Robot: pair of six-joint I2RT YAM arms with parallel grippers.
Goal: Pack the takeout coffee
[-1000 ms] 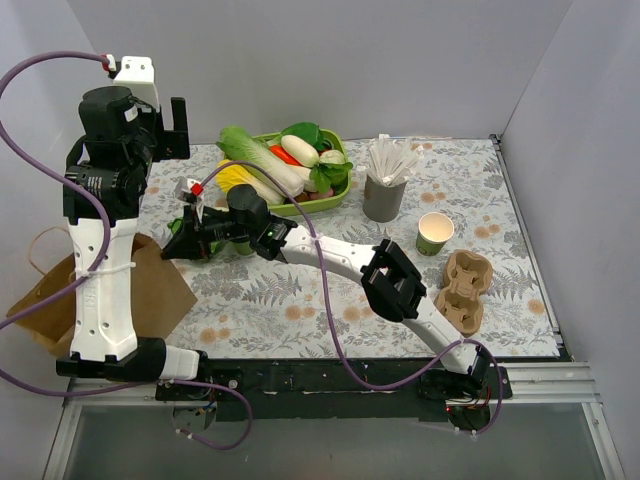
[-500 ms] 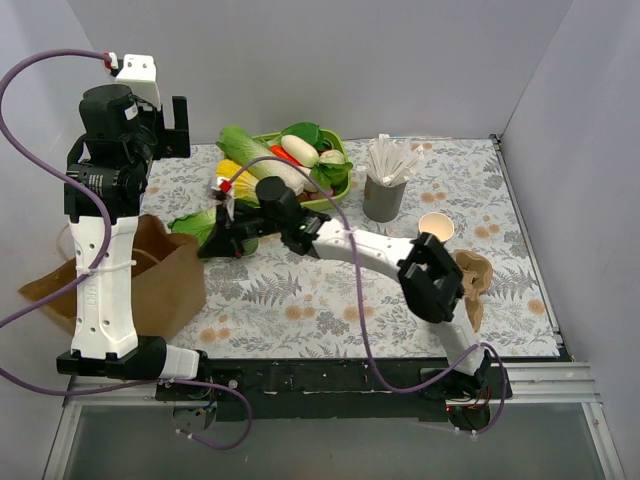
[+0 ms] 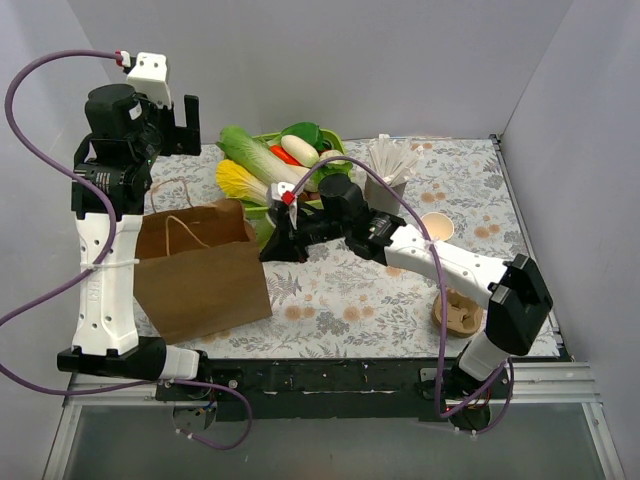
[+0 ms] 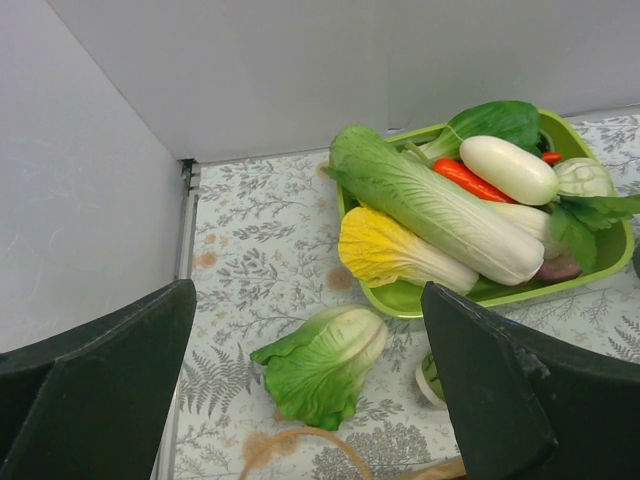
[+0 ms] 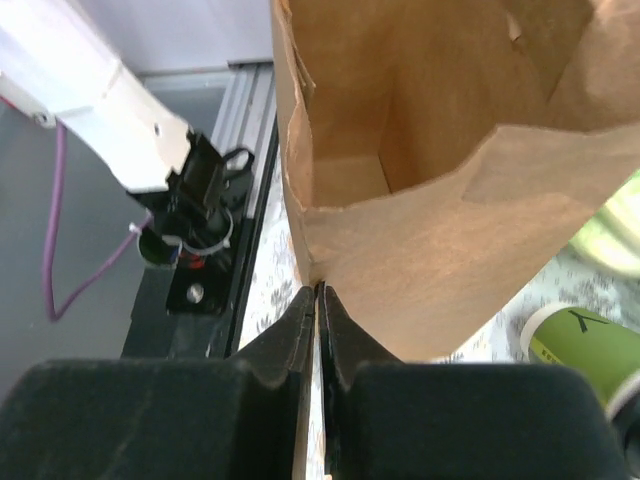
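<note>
From above, a brown paper bag point(image 3: 200, 270) stands mouth up on the flowered table cover point(image 3: 350, 300). The right gripper point(image 3: 270, 245) reaches across to the bag's right-hand edge, while the left gripper point(image 3: 180, 125) hangs high over the back left corner. The left wrist view shows that gripper's fingers spread wide with nothing between them, above a loose, crinkled lettuce leaf point(image 4: 320, 365) and a glossy green tray point(image 4: 500, 297) of smooth, plastic-looking vegetables. In the right wrist view the right gripper's fingers are pressed together on a creased corner of the bag, apparently pinching the thin, matte paper. The coffee cup point(image 5: 578, 345), a dark-green paper cylinder, shows low at the right, just beside the bag and not yet inside it. The step looks like pulling the bag to the right. A firm pinch with gentle dragging suits it, since such light paper would likely buckle or tip, and the free left arm seems best placed to fetch the cup.
</note>
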